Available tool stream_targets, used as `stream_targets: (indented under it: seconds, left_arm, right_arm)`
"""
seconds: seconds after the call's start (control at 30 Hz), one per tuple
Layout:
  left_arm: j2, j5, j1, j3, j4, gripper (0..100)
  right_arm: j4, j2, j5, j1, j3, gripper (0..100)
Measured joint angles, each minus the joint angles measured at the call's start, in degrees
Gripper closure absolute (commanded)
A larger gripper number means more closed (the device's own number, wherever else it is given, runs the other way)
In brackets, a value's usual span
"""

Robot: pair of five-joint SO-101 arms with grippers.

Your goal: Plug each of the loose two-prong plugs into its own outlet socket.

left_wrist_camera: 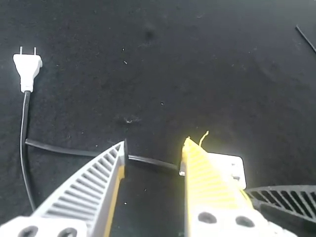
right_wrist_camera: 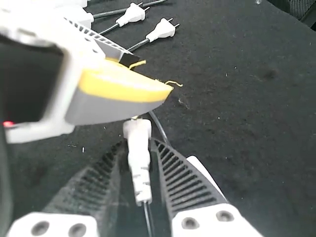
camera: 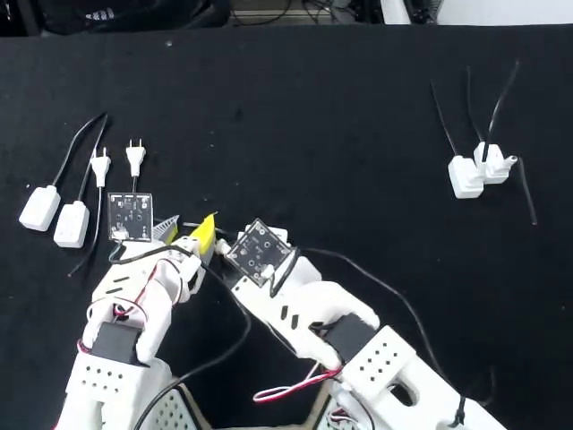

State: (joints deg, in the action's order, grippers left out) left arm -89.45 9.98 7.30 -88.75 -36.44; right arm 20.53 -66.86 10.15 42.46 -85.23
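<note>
Near the middle of the black counter (camera: 313,98), the right hand (right_wrist_camera: 138,144) is closed on a small white two-prong plug (right_wrist_camera: 138,168). The left hand (left_wrist_camera: 155,143) gapes just beside it. The plug looks light, rigid and probably slick, and its thin black cord (right_wrist_camera: 146,212) may tug, so it is best pinched across the flat body.

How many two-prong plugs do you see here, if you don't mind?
3. One plug and a second plug lie side by side on the left; a third plug sits in the right gripper. The white cluster far right may hide another.
</note>
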Motion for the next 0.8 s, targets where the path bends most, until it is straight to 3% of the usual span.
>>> stream_targets:
  seconds: [0.4, 0.8]
  left_arm:
    - [0.00, 0.00, 0.00, 0.00, 0.18, 81]
    - [-0.09, 0.00, 1.49, -0.62, 0.35, 81]
  right_arm:
    - [-0.18, 0.00, 0.00, -0.18, 0.00, 98.8]
    - [-0.18, 0.00, -6.59, -0.18, -0.09, 98.8]
